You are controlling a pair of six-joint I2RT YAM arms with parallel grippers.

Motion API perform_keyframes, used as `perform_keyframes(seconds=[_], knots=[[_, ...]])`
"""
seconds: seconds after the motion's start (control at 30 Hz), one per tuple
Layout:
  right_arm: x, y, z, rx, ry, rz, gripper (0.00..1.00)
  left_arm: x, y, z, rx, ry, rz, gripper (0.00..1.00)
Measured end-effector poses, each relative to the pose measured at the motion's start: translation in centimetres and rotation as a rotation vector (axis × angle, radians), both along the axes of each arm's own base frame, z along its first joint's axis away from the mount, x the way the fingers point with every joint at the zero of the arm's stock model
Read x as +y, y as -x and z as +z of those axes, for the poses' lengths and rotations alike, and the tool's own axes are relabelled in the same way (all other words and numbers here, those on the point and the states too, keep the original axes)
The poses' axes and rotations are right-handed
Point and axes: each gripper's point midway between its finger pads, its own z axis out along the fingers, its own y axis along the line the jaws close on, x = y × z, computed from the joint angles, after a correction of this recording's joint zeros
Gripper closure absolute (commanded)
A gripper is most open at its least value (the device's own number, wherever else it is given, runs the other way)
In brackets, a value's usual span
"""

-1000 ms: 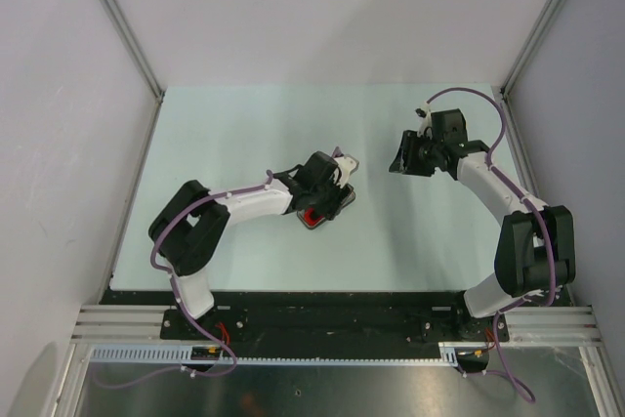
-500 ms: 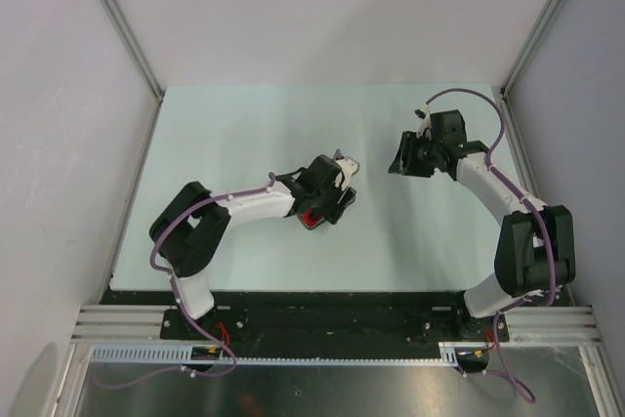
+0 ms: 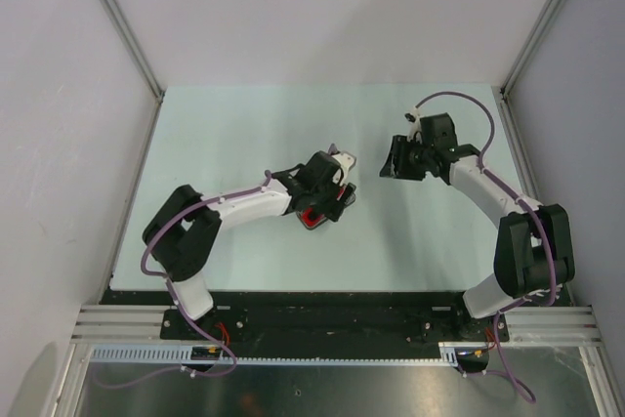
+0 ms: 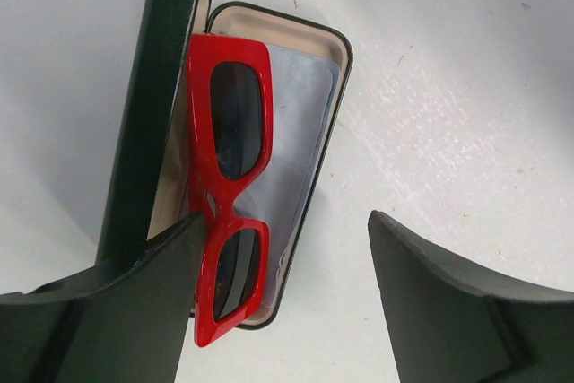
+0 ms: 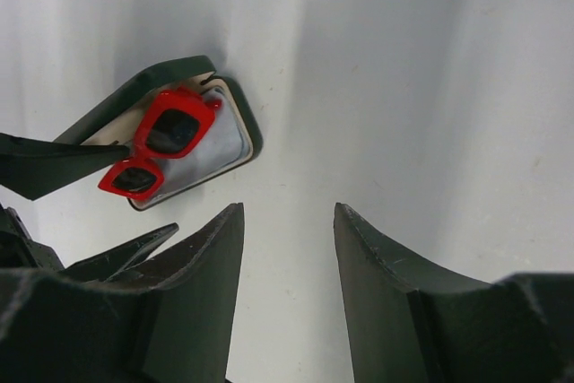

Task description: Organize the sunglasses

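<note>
The red sunglasses (image 4: 224, 206) lie folded on a pale blue cloth (image 4: 300, 123) inside an open black case (image 4: 346, 53), and one end sticks out over the case's near rim. The lid (image 4: 161, 87) stands up on the left. My left gripper (image 4: 287, 217) is open and empty just above the case, its left finger by the lid and the glasses. In the top view it (image 3: 330, 190) hovers over the sunglasses (image 3: 311, 219). My right gripper (image 3: 389, 161) is open and empty, apart to the right. Its wrist view shows the sunglasses (image 5: 157, 145) and case (image 5: 253, 136) beyond the right gripper (image 5: 287, 208).
The pale green table (image 3: 234, 124) is bounded by grey walls and metal posts at the back corners. The left arm's finger (image 5: 45, 168) shows beside the case in the right wrist view.
My right gripper has moved a little left, toward the case. The left gripper has stayed over the case with only a slight shift.
</note>
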Motion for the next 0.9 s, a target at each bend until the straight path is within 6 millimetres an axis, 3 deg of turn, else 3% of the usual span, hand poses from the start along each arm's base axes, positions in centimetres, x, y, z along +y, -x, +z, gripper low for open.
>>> perform_keyframes(seconds=[0.17,0.37,0.6,0.7,0.73,0.9], knots=[[2.7,0.6,-0.4,-0.019,-0.017,0.048,0.52,0.4,0.0,0.2,0.006,-0.007,0.041,0.23],[6.7,0.6,-2.4,-0.032,-0.045,0.127,0.54,0.9,0.2,1.4,0.003,0.006,0.081,0.24],[8.6,0.0,-4.4,-0.051,-0.055,0.164,0.57,1.3,0.4,6.1,-0.053,0.107,0.139,0.24],[9.3,-0.5,-4.4,-0.086,-0.069,0.176,0.65,2.2,0.9,7.6,-0.073,0.147,0.187,0.36],[9.5,-0.6,-4.3,-0.096,-0.075,0.179,0.68,2.7,1.0,7.9,-0.082,0.156,0.209,0.45],[10.6,-1.3,-4.9,-0.125,-0.095,0.185,0.75,5.5,2.1,7.2,-0.084,0.156,0.318,0.66]])
